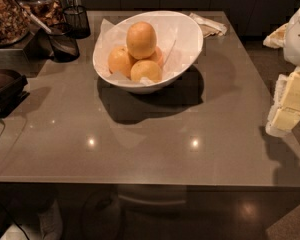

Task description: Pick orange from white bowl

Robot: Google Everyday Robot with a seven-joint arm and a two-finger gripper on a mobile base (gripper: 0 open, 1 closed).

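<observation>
Four fruits fill the white bowl, the orange topmost; the gripper hangs far right, open or closed I cannot tell, so reaching over comes next.

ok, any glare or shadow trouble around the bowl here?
Camera view: two small glints on the glossy table, both nearer the camera than the white bowl; its dark shadow falls in front and to the right; the top orange is evenly lit, no hotspot; the pincer sits at the right edge, apart from the bowl.

dim; white bowl shadows glinting table, gripper pale at right edge.
</observation>
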